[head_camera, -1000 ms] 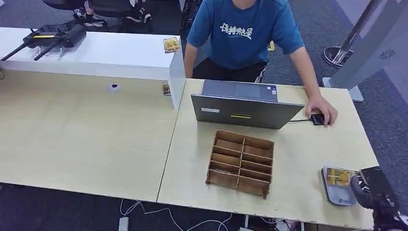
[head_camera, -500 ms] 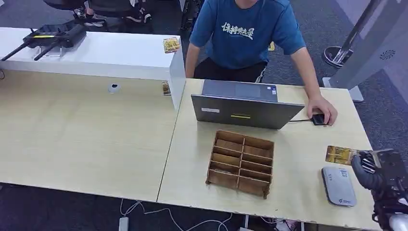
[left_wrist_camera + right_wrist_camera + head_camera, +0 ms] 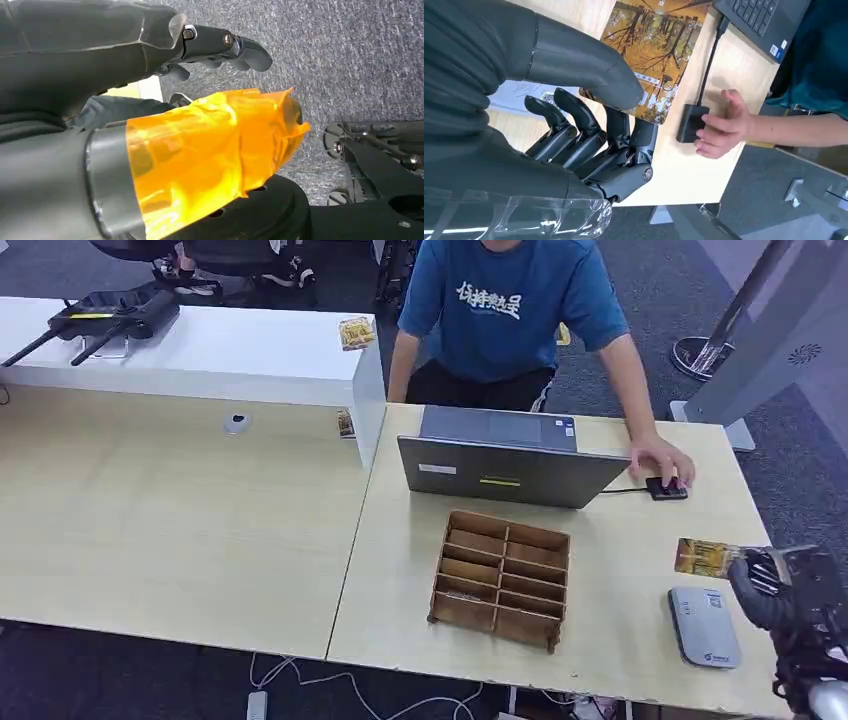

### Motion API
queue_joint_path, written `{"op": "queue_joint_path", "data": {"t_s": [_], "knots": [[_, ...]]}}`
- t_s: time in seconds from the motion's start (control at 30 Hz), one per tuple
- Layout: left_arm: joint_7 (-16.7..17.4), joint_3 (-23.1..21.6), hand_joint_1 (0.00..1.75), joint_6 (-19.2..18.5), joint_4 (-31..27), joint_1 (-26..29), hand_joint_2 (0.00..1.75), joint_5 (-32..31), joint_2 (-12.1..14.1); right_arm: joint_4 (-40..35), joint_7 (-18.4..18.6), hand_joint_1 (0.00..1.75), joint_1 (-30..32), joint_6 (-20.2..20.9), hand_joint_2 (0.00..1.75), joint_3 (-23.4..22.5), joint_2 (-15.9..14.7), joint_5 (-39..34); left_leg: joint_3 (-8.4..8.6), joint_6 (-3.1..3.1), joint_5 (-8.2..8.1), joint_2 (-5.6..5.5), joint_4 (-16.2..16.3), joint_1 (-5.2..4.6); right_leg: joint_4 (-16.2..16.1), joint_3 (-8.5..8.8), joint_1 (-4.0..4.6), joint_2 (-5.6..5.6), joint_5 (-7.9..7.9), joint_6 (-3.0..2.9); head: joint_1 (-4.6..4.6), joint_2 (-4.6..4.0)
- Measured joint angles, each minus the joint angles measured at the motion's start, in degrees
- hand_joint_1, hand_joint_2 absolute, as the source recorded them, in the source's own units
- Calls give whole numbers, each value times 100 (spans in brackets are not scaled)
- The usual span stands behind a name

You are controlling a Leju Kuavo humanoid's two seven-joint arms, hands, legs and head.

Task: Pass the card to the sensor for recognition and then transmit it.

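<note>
- Head view: my right hand [image 3: 785,585] pinches the card [image 3: 704,557] between thumb and fingers, above the table [image 3: 620,570].
- I see the card at 12 o'clock from the grey sensor [image 3: 704,626], apart from it.
- My left hand [image 3: 150,55] hangs over carpet, fingers loosely spread, holding nothing.

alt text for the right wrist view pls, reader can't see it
The robot's right hand pinches a card printed with autumn trees between thumb and fingers, above a light wooden table. Beyond it, a person's hand rests on a small black box cabled toward a laptop.
</note>
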Motion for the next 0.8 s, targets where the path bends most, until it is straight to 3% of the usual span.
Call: {"op": "queue_joint_path", "data": {"t_s": [0.13,0.3,0.4,0.47,0.53,0.57,0.8], "knots": [[-5,0,0,-4,0,0,0,-9,0,-22,-11,175,-97,-226,175,81,-7,193,0,0,0,1,0,0,0,0,0,2,0,0,0,0],[13,0,0,-28,0,-1,0,-78,0,-142,-17,175,-367,-1098,175,347,-11,1392,0,0,1,1,0,0,2,0,0,1,0,0,0,0],[79,0,0,-83,0,-6,0,-217,0,-289,210,175,-556,-2118,175,536,11,3043,-2,0,1,0,0,0,6,0,0,1,1,0,0,0],[127,-2,0,-116,0,-6,0,-317,0,-427,556,175,-715,-2790,175,669,110,4953,3,-1,1,8,0,1,7,-1,1,11,2,-2,0,0],[144,-7,0,-149,0,-27,0,-363,0,-577,813,175,-870,-2857,175,784,249,6316,10,-1,1,18,0,1,6,-1,1,23,2,-3,-4,0],[155,-7,0,-157,0,-42,0,-371,-2,-629,859,175,-910,-2857,175,824,299,6579,8,-1,1,11,0,2,6,0,2,14,1,-2,-2,0],[183,-9,0,-197,0,-46,0,-420,2,-776,944,175,-1125,-3032,175,940,584,7110,-1,-6,5,-1,0,2,6,1,2,-2,1,-1,2,0]]}}
